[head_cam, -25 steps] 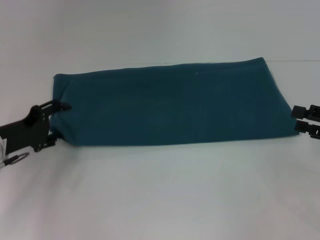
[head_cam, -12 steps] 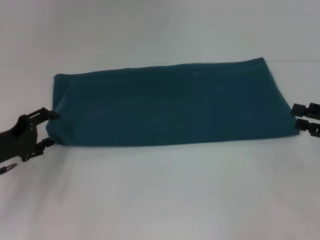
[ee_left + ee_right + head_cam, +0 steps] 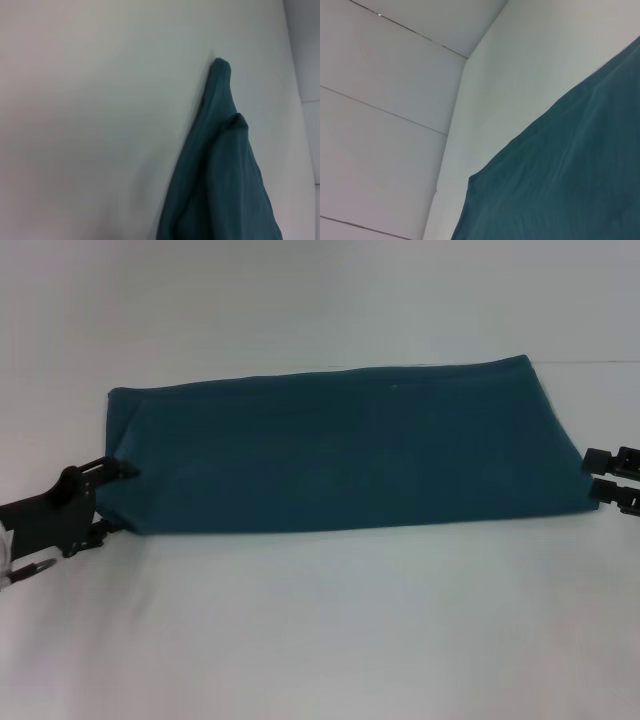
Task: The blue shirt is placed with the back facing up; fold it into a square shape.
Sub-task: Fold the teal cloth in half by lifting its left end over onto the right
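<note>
The left gripper (image 3: 115,498) reaches in low from the left, its jaws spread around the near-left corner of the blue shirt (image 3: 340,450), not visibly pinching it. The right gripper (image 3: 592,478) sits level at the shirt's right edge, jaws parted well above the hem. One shirt lies as a long folded band across the white table (image 3: 320,640).

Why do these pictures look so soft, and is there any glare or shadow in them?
Head view: even, flat light, no glare; the blue shirt casts only a thin shadow along its near edge on the white table, and the left gripper and right gripper look slightly blurred. Left wrist view: cloth folds soft-edged. Right wrist view: wall seams sharper than the cloth.
</note>
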### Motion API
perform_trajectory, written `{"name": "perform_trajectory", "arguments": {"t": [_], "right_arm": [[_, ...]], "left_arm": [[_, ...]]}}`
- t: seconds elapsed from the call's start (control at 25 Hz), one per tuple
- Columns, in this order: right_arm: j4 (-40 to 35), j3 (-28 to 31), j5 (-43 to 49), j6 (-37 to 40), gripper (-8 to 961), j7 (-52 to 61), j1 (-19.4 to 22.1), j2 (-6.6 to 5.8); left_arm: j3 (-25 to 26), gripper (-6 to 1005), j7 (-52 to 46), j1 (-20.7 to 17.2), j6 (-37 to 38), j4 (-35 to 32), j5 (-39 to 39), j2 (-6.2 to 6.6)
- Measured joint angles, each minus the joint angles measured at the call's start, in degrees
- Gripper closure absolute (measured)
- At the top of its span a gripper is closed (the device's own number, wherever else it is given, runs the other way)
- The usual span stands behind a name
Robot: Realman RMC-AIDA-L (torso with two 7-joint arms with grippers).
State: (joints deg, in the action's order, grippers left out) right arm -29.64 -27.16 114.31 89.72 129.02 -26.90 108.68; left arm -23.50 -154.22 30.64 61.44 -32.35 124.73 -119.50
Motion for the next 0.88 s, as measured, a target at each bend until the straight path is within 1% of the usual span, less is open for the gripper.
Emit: {"name": "perform_trajectory", "arguments": {"t": [0.04,0.08,0.12,0.2,0.28,0.36,0.52,0.88], "right_arm": [[0.02,0.0,-0.03,0.0,218,-0.03,0.03,0.0],[0.05,0.02,-0.04,0.0,218,-0.09,0.05,-0.01],[0.07,0.07,-0.06,0.0,218,-0.12,0.06,-0.02],[0.1,0.19,-0.07,0.01,218,-0.18,0.05,-0.03],[0.11,0.23,-0.11,0.01,218,-0.21,0.0,-0.04],[0.12,0.24,-0.12,0.02,218,-0.25,0.0,-0.05],[0.11,0.32,-0.14,-0.08,218,-0.28,0.25,-0.06],[0.11,0.36,0.05,-0.57,219,-0.1,0.19,-0.01]], "left_arm": [[0.0,228,0.0,0.0,0.0,0.0,0.0,0.0],[-0.35,228,0.23,1.03,0.1,0.34,-0.28,0.12],[-0.31,229,0.3,1.15,0.45,0.3,-0.35,0.17],[0.22,230,0.59,1.39,2.78,-0.52,-0.86,0.4],[1.51,232,0.97,0.28,6.43,-2.98,-2.61,0.28],[2.09,233,0.9,-1.46,8.42,-5.11,-4.08,-0.13],[1.88,236,-0.57,-4.14,8.28,-5.63,-3.16,-0.55],[1.89,242,-0.88,-4.28,7.49,-5.35,-0.86,-0.61]]}}
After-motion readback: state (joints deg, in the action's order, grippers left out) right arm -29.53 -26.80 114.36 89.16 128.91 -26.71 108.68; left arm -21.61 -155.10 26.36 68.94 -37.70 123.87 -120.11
